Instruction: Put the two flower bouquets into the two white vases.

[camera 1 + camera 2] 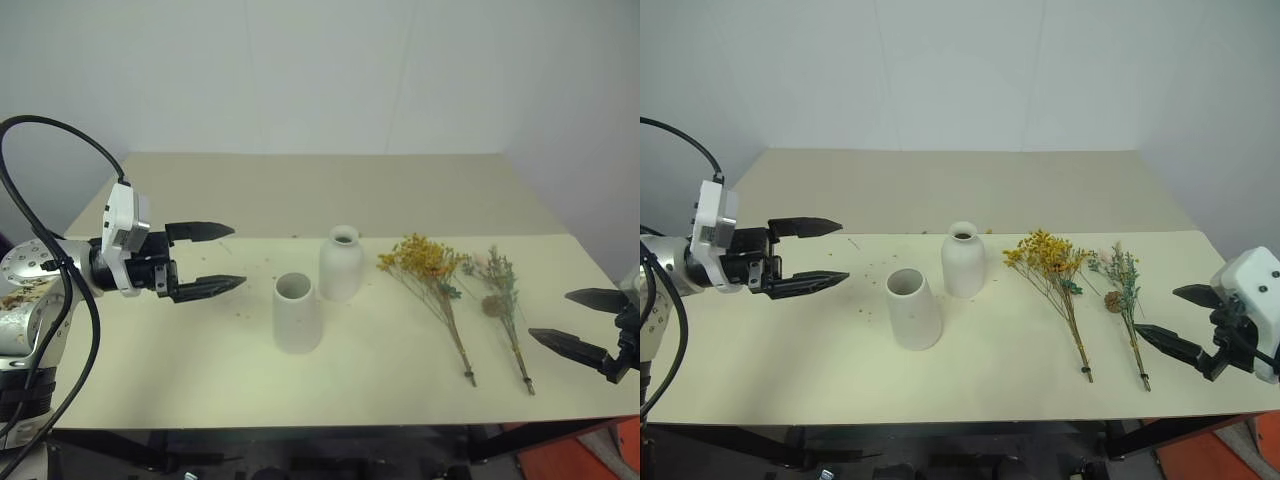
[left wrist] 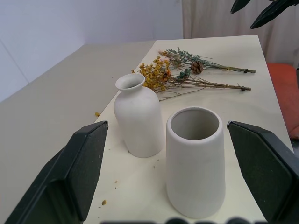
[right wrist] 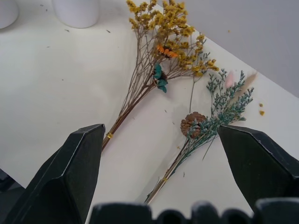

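White vases are standing close together near the middle of the cream table [image 1: 150, 360]. One is the bottle vase [image 1: 341, 263] with a thin neck, and it is sitting a bit farther back. The other is the wide vase [image 1: 297, 313] with a big round mouth, and it is sitting in front, on the robot's left of the bottle one. Both are standing up straight and nothing is sticking out of them. To the right of the vases, two bunches of dried flowers are lying flat on the table, side by side, with their stems pointing toward the front edge. The yellow bunch [image 1: 428, 271] is lying nearer the vases. The grey-green bunch [image 1: 497, 283], with a brown cone on it, is lying just beside it on the far side. The left gripper [image 1: 215, 258] is hanging in the air to the left of the vases, with its two black fingers spread apart and holding nothing. The right gripper [image 1: 577, 320] is hanging near the right edge of the table, close to the stems, with its fingers wide apart and empty too.
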Motion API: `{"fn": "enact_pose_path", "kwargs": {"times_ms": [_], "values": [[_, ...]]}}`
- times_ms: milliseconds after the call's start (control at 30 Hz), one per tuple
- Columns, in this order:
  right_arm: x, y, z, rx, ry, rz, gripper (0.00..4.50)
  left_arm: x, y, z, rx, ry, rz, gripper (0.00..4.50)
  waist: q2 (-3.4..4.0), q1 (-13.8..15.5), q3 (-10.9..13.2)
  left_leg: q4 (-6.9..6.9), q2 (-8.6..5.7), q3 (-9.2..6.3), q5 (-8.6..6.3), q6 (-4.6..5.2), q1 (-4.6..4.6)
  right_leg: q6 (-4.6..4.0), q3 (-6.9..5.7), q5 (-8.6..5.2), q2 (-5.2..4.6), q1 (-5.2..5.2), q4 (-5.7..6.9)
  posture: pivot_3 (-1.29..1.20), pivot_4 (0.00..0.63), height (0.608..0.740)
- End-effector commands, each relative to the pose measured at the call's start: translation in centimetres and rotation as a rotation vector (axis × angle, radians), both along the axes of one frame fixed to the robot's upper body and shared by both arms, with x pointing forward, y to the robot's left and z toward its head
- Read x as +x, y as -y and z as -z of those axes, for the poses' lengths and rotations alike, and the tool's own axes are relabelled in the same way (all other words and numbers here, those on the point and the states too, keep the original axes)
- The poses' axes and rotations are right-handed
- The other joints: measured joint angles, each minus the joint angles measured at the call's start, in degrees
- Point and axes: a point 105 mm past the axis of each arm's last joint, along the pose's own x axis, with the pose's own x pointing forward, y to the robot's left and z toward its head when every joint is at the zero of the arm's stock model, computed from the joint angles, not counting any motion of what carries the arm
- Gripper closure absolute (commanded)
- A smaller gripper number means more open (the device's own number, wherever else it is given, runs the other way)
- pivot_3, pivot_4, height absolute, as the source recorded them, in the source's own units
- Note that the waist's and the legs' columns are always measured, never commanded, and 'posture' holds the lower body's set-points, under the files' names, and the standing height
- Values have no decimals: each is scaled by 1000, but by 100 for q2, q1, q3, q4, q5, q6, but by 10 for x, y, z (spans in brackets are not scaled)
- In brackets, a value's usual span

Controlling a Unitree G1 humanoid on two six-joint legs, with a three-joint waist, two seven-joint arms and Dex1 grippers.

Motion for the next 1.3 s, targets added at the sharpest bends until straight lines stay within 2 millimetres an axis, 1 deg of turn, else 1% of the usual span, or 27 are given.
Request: {"fn": "enact_pose_path", "kwargs": {"times_ms": [33, 367, 467, 533, 633, 767, 933, 967, 1033, 1100, 1200, 1300], "values": [[-4, 0, -8, -6, 33, 5, 0, -3, -1, -8, 1, 28, 4, 26, 0, 1, 0, 0, 0, 0, 0, 0, 0, 0, 0, 0, 0, 0, 0, 0, 150, 740], [-2, -1, -6, -2, 26, -1, 0, -3, -2, -8, 8, 24, 1, 26, 0, 0, 0, 0, 0, 0, 0, 0, 0, 0, 0, 0, 0, 0, 1, 0, 150, 740], [5, -5, -6, 37, 30, 25, 0, -2, 3, -14, -1, 39, 14, 26, 0, -9, 0, 0, 0, 0, 0, 0, 1, 0, 0, 0, 0, 0, 1, 0, 150, 740], [13, -13, -6, 79, 26, 33, 0, 0, 10, -21, 3, 59, 35, 26, -3, -11, 1, 2, 1, 0, 0, 0, 1, -1, 1, 1, 1, 1, 2, 0, 150, 740], [19, -29, 1, 60, -46, 13, 0, 4, 25, -28, 43, 109, 91, 26, -2, -4, 1, 3, 0, -1, 0, 0, 2, -1, 1, 5, 2, 2, 0, 0, 150, 740], [37, -36, 21, 102, -180, 110, 0, 12, 47, -35, 76, 141, 167, 26, -2, 3, 1, 5, -3, -3, 0, 0, -10, -2, -1, 8, 1, -2, -3, 0, 150, 740], [55, -41, 42, 76, -278, 198, 0, 20, 72, -30, 159, 162, 259, 26, -2, 3, 1, 7, -5, -7, 1, 0, -32, -21, -1, 22, 3, -22, -4, 0, 150, 740], [59, -43, 46, 81, -301, 212, 0, 21, 77, -27, 179, 164, 291, 26, -2, 2, 1, 8, -6, -7, 1, 1, -42, -37, 0, 33, 2, -34, -2, 0, 150, 740], [65, -45, 49, 98, -333, 235, 0, 24, 85, -22, 209, 165, 320, 26, -2, 0, 0, 15, -8, -5, 2, 1, -70, -43, 4, 40, 2, -70, 9, 0, 150, 740], [69, -46, 51, 101, -352, 248, 0, 25, 90, -20, 216, 161, 339, 26, -1, -6, 1, 17, -9, -4, 4, 0, -86, -48, 6, 45, 3, -90, 13, 0, 150, 740], [77, -47, 57, 103, -367, 261, 0, 29, 97, -14, 250, 174, 358, 26, -1, -21, 1, 13, -7, -6, 3, 1, -89, -49, 6, 46, 5, -96, 12, 0, 150, 740], [85, -51, 59, 114, -379, 252, 0, 30, 102, -13, 249, 185, 374, 26, -1, -20, 1, 15, -7, -6, 3, 1, -92, -49, 5, 46, 5, -97, 12, 0, 150, 740]]}}
